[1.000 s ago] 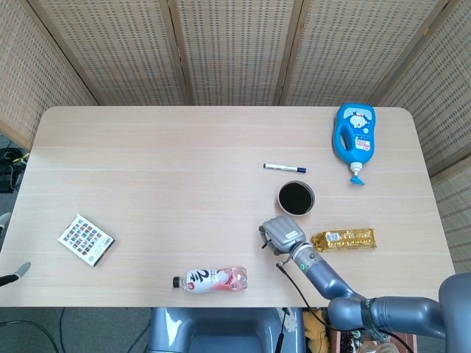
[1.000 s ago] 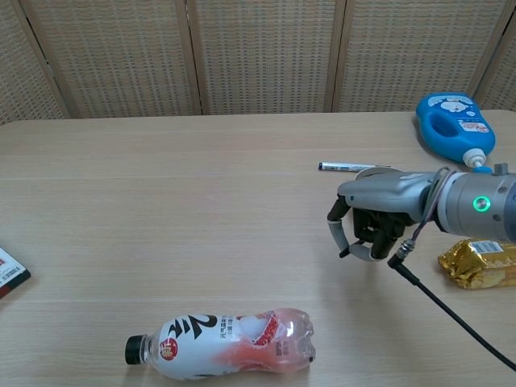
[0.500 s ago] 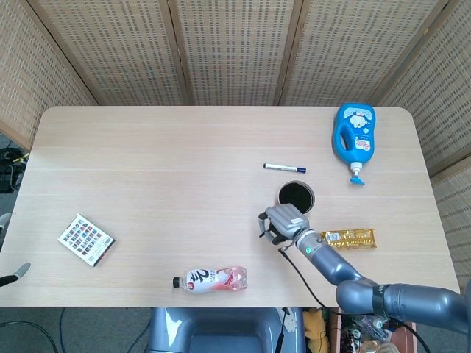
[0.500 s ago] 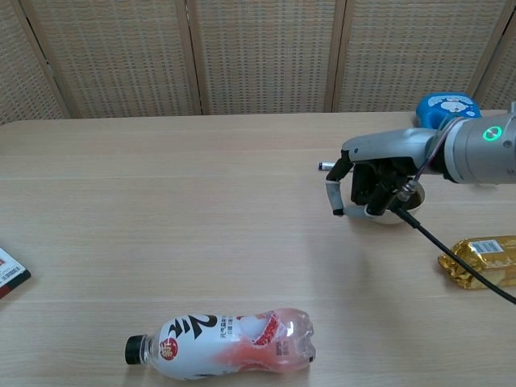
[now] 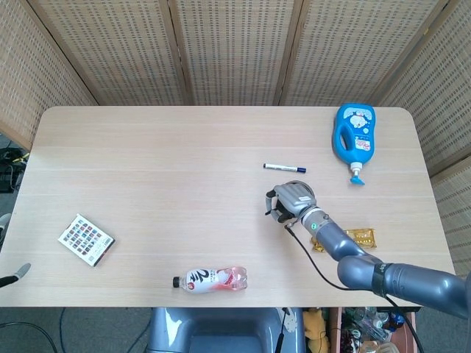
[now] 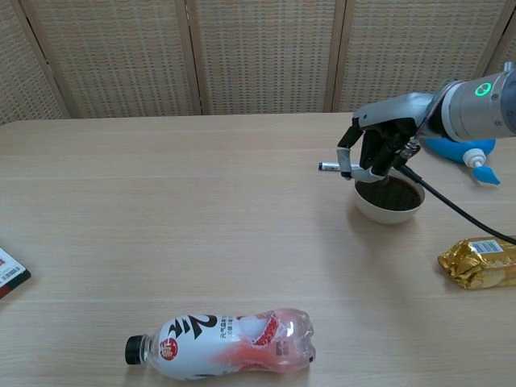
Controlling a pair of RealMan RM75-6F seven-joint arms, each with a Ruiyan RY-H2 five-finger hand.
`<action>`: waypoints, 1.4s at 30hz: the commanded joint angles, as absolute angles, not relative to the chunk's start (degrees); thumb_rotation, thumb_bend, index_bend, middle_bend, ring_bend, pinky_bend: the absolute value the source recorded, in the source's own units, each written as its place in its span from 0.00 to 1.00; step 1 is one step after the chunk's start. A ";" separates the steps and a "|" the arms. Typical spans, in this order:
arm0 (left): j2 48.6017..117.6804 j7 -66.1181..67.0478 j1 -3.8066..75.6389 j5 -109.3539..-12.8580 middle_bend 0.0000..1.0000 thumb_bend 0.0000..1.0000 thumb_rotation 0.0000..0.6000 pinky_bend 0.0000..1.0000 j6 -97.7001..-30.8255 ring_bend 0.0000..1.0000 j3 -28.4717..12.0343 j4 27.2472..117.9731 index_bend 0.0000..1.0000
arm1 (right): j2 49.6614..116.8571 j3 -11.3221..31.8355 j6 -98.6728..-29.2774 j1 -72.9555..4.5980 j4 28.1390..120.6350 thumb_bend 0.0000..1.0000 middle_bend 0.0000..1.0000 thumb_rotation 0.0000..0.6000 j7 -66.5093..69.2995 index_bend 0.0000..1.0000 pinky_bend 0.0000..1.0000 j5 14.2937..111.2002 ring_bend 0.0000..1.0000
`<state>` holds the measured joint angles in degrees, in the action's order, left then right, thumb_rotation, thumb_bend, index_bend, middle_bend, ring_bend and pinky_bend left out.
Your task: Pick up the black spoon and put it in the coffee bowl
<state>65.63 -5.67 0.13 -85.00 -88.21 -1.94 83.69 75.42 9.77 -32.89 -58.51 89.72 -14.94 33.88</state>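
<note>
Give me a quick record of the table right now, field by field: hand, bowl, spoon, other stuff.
right hand: over the bowl's far rim, fingers curled down
bowl: upright, dark inside
spoon: not clearly seen; a thin black line trails from the hand
pen: behind the bowl
bottle: on its side, near edge
blue jug: far right
gold packet: right of bowl

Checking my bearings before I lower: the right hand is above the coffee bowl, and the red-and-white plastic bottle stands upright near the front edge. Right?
Not quite. The red-and-white plastic bottle lies on its side, not upright, as the chest view shows. The rest holds: the right hand is above the white bowl of coffee, and the bottle is near the front edge.
</note>
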 commanded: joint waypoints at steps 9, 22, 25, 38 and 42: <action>65.65 -5.60 -0.18 -84.84 0.00 0.18 1.00 0.00 -88.34 0.00 -1.83 83.71 0.00 | 77.09 5.51 -30.38 -62.87 83.74 0.69 1.00 1.00 -15.74 0.66 1.00 27.45 1.00; 65.79 -5.44 -0.60 -84.40 0.00 0.18 1.00 0.00 -88.23 0.00 -1.67 83.55 0.00 | 81.57 0.61 -25.85 -67.72 75.99 0.69 1.00 1.00 -14.73 0.66 1.00 21.25 1.00; 65.79 -5.43 -0.63 -84.36 0.00 0.18 1.00 0.00 -88.17 0.00 -1.66 83.55 0.00 | 82.20 -0.23 -24.96 -68.53 74.67 0.69 1.00 1.00 -14.09 0.66 1.00 20.55 1.00; 65.93 -5.02 -0.63 -84.11 0.00 0.18 1.00 0.00 -87.90 0.00 -1.75 83.73 0.00 | 83.82 -2.26 -22.85 -71.36 70.30 0.69 1.00 1.00 -11.44 0.66 1.00 19.29 1.00; 65.94 -4.94 -0.66 -84.00 0.00 0.18 1.00 0.00 -87.78 0.00 -1.75 83.71 0.00 | 84.67 -2.94 -22.26 -71.96 68.77 0.69 1.00 1.00 -10.71 0.66 1.00 18.99 1.00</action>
